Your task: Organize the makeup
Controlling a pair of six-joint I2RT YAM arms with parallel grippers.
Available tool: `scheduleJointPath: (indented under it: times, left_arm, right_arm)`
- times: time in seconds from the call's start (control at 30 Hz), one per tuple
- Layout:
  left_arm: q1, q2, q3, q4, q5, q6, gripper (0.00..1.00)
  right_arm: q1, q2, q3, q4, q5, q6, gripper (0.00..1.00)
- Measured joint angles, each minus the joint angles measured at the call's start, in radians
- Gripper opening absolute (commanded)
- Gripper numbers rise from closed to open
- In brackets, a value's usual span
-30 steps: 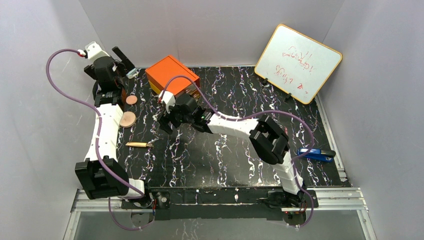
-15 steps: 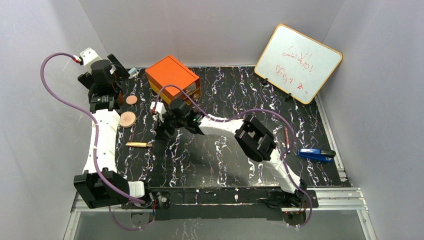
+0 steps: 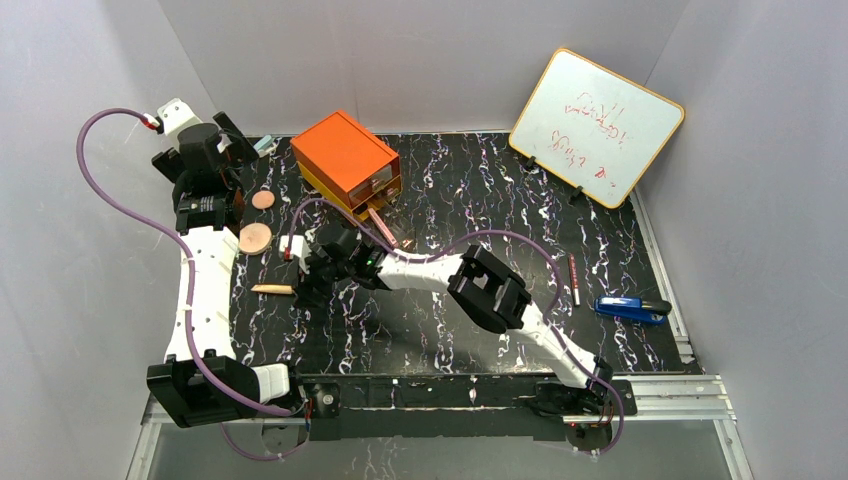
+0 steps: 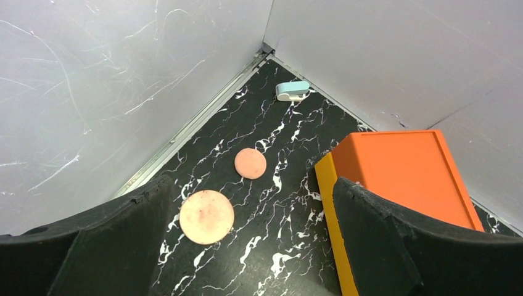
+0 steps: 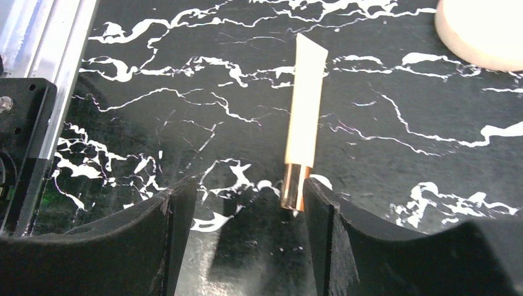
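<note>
Now | step: going for the gold tube (image 5: 305, 117) near the table's (image 3: 480, 190) left edge | right gripper (image 5: 247, 203) spread, tube's cap end inside, not pinched | left gripper (image 4: 253, 203) spread, empty | next, I think: center, squeeze, lift

High rear view over table (image 3: 470, 190), wrist views close, left sharing larger peach disc (image 3: 255, 238)

Black white-veined table (image 4: 271, 253) beneath the left jaws, orange box (image 4: 401, 166) on a yellow base just ahead of them to their right, small teal-and-white object (image 4: 292, 90) farther ahead by the wall corner, scribbled whiteboard (image 3: 597, 125), dark red marker (image 3: 573, 278) and blue stapler (image 3: 632, 308) well behind the right jaws.
</note>
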Motion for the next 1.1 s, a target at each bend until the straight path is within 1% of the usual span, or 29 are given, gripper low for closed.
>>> scheduleJointPath:
  times: [0.13,0.43,0.63,0.73,0.8,0.87,0.9,0.93,0.97,1.1]
  left_arm:
    - [0.0,0.0,0.0,-0.006,0.0,0.007,0.98]
    - [0.004,-0.009,0.0,-0.014,0.001,0.018,0.98]
    - [0.007,-0.018,0.0,-0.02,0.001,0.025,0.98]
    - [0.008,-0.019,0.0,-0.021,0.003,0.026,0.98]
    - [0.01,-0.019,0.0,-0.023,0.004,0.026,0.98]
    - [0.013,-0.019,0.0,-0.024,0.006,0.026,0.99]
    - [0.013,-0.019,0.0,-0.026,0.006,0.027,0.98]
    - [0.013,-0.019,0.0,-0.029,0.006,0.027,0.98]
    - [0.014,-0.019,0.0,-0.029,0.006,0.028,0.98]
    - [0.016,-0.019,-0.003,-0.031,0.009,0.03,0.98]
  right_arm:
    - [0.019,0.015,0.006,0.009,0.009,-0.001,0.63]
    - [0.022,0.057,-0.006,0.109,0.121,-0.001,0.59]
    - [0.023,0.106,0.026,0.143,0.143,0.0,0.57]
    - [0.029,0.136,0.072,0.143,0.148,-0.001,0.49]
    - [0.032,0.142,0.082,0.143,0.154,-0.002,0.39]
    - [0.036,0.143,0.083,0.142,0.159,-0.004,0.23]
    - [0.038,0.144,0.085,0.141,0.161,-0.005,0.13]
    - [0.04,0.146,0.086,0.14,0.163,-0.007,0.05]
    - [0.041,0.146,0.087,0.141,0.165,-0.009,0.01]
    - [0.043,0.146,0.086,0.141,0.18,-0.013,0.01]
